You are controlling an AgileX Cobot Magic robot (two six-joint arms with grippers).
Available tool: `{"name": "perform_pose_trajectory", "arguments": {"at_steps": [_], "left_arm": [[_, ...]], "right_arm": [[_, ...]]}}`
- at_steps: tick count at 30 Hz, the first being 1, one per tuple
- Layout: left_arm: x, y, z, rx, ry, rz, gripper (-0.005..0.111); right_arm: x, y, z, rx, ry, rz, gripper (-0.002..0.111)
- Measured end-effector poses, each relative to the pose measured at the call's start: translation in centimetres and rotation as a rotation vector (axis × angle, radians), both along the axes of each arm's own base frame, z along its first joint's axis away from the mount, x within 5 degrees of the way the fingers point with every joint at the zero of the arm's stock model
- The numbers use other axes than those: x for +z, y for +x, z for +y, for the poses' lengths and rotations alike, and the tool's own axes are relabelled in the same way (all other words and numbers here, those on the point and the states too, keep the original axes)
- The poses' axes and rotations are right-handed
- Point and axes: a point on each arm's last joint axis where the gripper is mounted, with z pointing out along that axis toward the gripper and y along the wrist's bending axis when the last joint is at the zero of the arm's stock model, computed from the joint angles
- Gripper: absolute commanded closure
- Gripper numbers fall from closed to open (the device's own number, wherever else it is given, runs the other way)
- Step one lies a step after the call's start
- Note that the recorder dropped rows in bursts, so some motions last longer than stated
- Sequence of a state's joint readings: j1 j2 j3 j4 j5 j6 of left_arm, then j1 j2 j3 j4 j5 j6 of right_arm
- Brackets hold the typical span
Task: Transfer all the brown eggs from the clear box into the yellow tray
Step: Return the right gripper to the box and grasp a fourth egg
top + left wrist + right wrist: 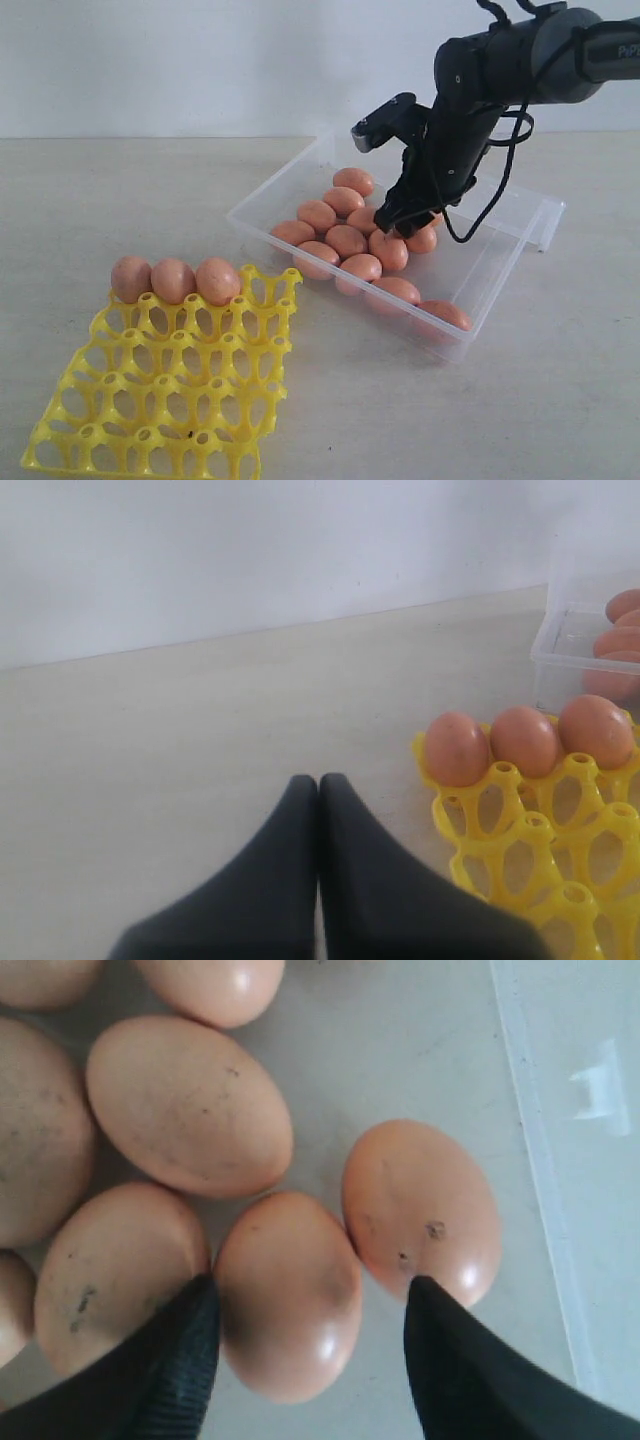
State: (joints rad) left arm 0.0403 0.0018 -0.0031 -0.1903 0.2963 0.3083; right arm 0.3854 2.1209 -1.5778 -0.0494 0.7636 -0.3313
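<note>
Pale desk (pixel 120 200) runs back to a white wall. My right jaws hang spread inside the clear box (pixel 490 265), one finger on either side of a brown egg (pixel 290 1295) among the clustered brown eggs (pixel 345 240), with a gap showing on one side. My left jaws are pressed together, empty, near the yellow tray (pixel 170 400), whose back row carries three eggs (pixel 173 281).

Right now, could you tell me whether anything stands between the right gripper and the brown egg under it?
Nothing visible lies between the open right gripper and the brown egg framed by its fingers. The neighbouring eggs press close on both sides, though, right where the fingertips would come down.
</note>
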Motion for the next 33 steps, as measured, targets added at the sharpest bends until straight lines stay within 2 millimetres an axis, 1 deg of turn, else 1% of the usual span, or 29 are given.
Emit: {"name": "perform_pose_trajectory", "arguments": {"at_steps": [5, 10, 11, 12, 14, 15, 19, 21, 23, 24, 26, 27, 28, 29, 30, 31, 32, 33], "left_arm": [[0.0, 0.0, 0.0, 0.000, 0.000, 0.000, 0.111], [0.0, 0.0, 0.0, 0.000, 0.000, 0.000, 0.111], [0.0, 0.0, 0.0, 0.000, 0.000, 0.000, 0.111], [0.0, 0.0, 0.0, 0.000, 0.000, 0.000, 0.111], [0.0, 0.0, 0.0, 0.000, 0.000, 0.000, 0.111], [0.0, 0.0, 0.0, 0.000, 0.000, 0.000, 0.111], [0.0, 0.0, 0.0, 0.000, 0.000, 0.000, 0.111], [0.0, 0.0, 0.0, 0.000, 0.000, 0.000, 0.111], [0.0, 0.0, 0.0, 0.000, 0.000, 0.000, 0.111], [0.0, 0.0, 0.0, 0.000, 0.000, 0.000, 0.111], [0.0, 0.0, 0.0, 0.000, 0.000, 0.000, 0.111], [0.0, 0.0, 0.0, 0.000, 0.000, 0.000, 0.111], [0.0, 0.0, 0.0, 0.000, 0.000, 0.000, 0.111], [0.0, 0.0, 0.0, 0.000, 0.000, 0.000, 0.111], [0.0, 0.0, 0.0, 0.000, 0.000, 0.000, 0.111], [0.0, 0.0, 0.0, 0.000, 0.000, 0.000, 0.111], [0.0, 0.0, 0.0, 0.000, 0.000, 0.000, 0.111], [0.0, 0.0, 0.0, 0.000, 0.000, 0.000, 0.111]], "right_arm": [[-1.8, 0.2, 0.1, -0.005, -0.011, 0.029, 0.054], [-3.6, 0.8, 0.3, -0.002, -0.001, 0.010, 0.056], [-3.5, 0.9, 0.4, -0.001, 0.005, -0.004, 0.059], [-3.6, 1.0, 0.4, -0.001, 0.009, -0.014, 0.066], [-3.6, 1.2, 0.5, 0.000, 0.015, -0.028, 0.090], [-3.6, 1.2, 0.5, 0.000, 0.016, -0.030, 0.108], [-3.5, 1.2, 0.5, -0.028, 0.027, -0.029, 0.108], [-3.5, 1.2, 0.5, -0.087, 0.049, -0.022, 0.108], [-2.7, 1.0, 0.4, -0.177, 0.081, -0.011, 0.108], [-1.6, 0.5, 0.2, -0.224, 0.099, -0.007, 0.108], [-0.2, -1.1, -0.4, -0.270, 0.125, -0.006, 0.108], [0.7, -2.2, -0.7, -0.288, 0.157, -0.016, 0.108], [0.8, -3.8, -1.2, -0.311, 0.191, -0.013, 0.108], [1.4, -5.4, -1.6, -0.331, 0.244, -0.039, 0.108], [2.3, -7.0, -1.9, -0.345, 0.308, -0.092, 0.108], [3.5, -8.6, -1.8, -0.343, 0.390, -0.181, 0.108], [4.9, -10.5, -1.5, -0.331, 0.467, -0.257, 0.108], [6.8, -12.3, -1.1, -0.319, 0.571, -0.365, 0.108]]}}
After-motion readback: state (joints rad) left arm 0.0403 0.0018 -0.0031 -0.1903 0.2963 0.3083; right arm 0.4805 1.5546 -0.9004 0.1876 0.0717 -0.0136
